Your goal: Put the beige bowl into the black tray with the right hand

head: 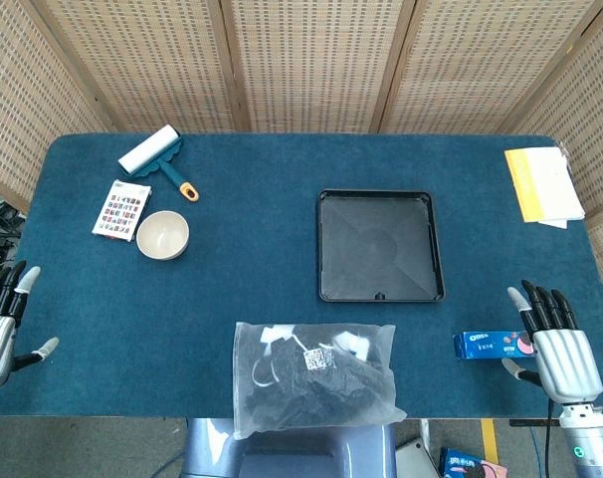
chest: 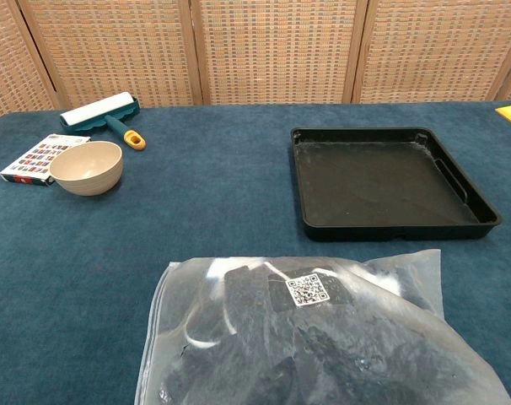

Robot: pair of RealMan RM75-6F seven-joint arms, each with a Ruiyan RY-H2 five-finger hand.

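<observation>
The beige bowl [head: 163, 236] [chest: 87, 167] stands upright and empty on the blue table, left of centre. The black tray [head: 380, 245] [chest: 390, 181] lies empty right of centre. My right hand [head: 555, 341] hovers at the table's front right corner, fingers spread and holding nothing, far from the bowl. My left hand [head: 1, 319] hovers at the front left edge, also open with fingers apart. Neither hand shows in the chest view.
A lint roller [head: 154, 156] and a small printed box [head: 121, 210] lie behind and beside the bowl. A clear bag of dark items [head: 313, 376] fills the front centre. A blue snack packet [head: 493, 345] lies next to my right hand. Yellow papers [head: 542, 184] sit far right.
</observation>
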